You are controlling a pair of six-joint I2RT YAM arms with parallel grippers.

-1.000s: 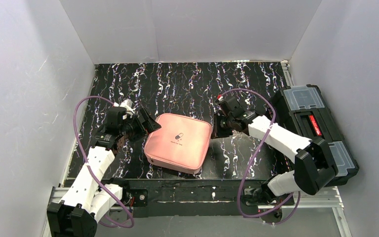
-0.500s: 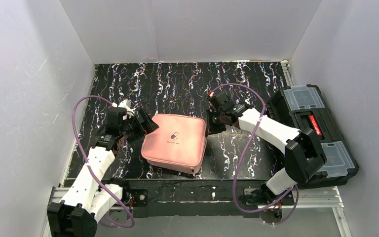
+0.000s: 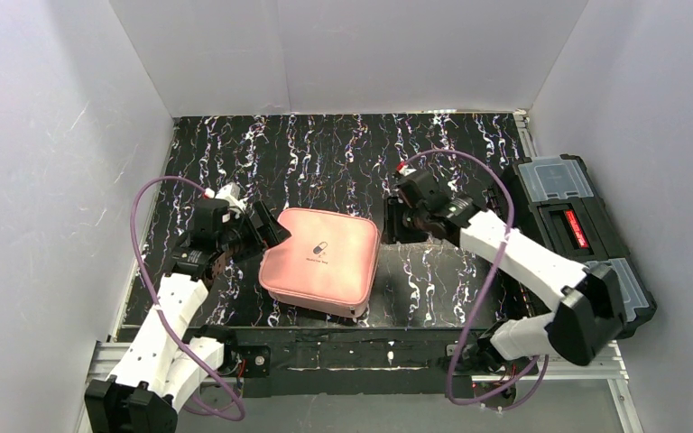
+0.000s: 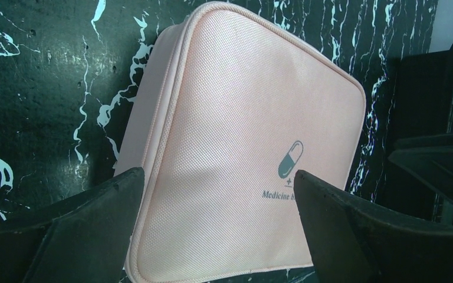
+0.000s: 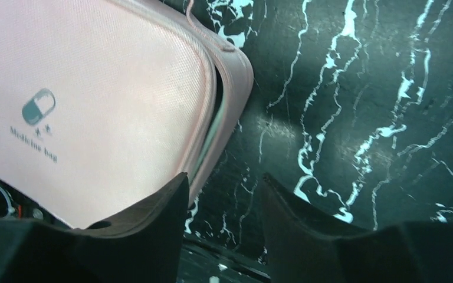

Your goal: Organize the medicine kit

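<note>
The medicine kit (image 3: 320, 262) is a pink rounded-square soft case with a pill logo, lying flat on the black marbled table. My left gripper (image 3: 266, 227) stands wide open at its left corner. In the left wrist view the medicine kit (image 4: 242, 130) fills the space ahead of the left gripper (image 4: 217, 174), with a finger on either side above its lid. My right gripper (image 3: 386, 222) is at the kit's far right corner. In the right wrist view the right gripper (image 5: 224, 177) is open over bare table beside the medicine kit (image 5: 94, 100), whose zip seam gapes slightly along that edge.
A black toolbox (image 3: 577, 234) with clear compartment lids sits off the table's right side, close behind the right arm. White walls enclose the table on three sides. Purple cables loop from both arms.
My right gripper was shut at the kit's right corner and has now opened and risen a little. The kit slid slightly left. The left arm barely moved.
</note>
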